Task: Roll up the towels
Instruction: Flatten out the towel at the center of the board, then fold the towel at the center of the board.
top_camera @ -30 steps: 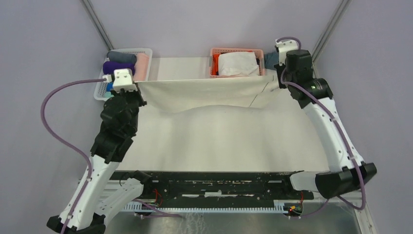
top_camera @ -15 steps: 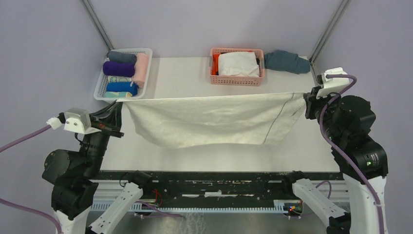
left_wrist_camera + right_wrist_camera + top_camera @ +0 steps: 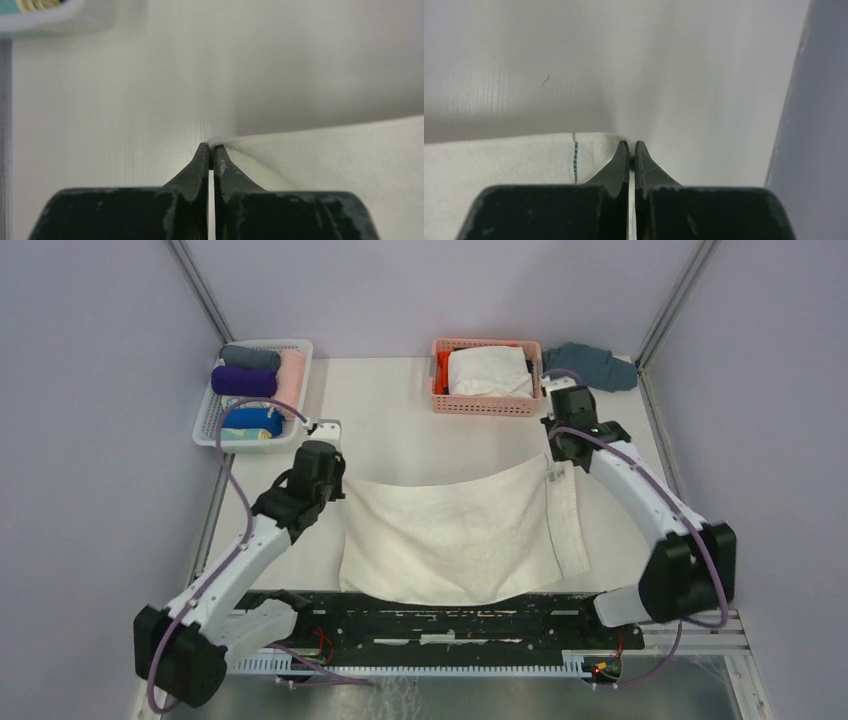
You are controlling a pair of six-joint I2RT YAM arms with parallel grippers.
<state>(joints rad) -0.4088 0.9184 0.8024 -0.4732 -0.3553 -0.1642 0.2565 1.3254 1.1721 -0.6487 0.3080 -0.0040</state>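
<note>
Cream-white cloth hand towel (image 3: 455,535) is held up by its top corners over the middle of the pale table (image 3: 400,420), centre of the overhead frame. Its lower hem is reaching the dark rail (image 3: 430,605) at the bottom; whether it is hanging over the edge, cannot tell. Left gripper (image 3: 211,148) is pinching the towel's upper-left corner, jaws pressed together on the cloth with barely a sliver between them. Right gripper (image 3: 631,145) is pinching the upper-right corner the same way, fully closed on the hem just beside the thin blue stitched line (image 3: 575,156). The towel's long axis is running left to right between the two pincers, and the body of the cloth is trailing from them toward the bottom of the frame. Each arm is equally near its own corner, neither favoured. Deep purple cloth towel (image 3: 243,381) is sitting as a roll in the white plastic basket (image 3: 270,340) at upper left, well apart from both arms. Judging from this, the cream towel is being laid flat and no roll is started yet. The coming move is likely turning on the top edge lying straight before both pincers let go.
</note>
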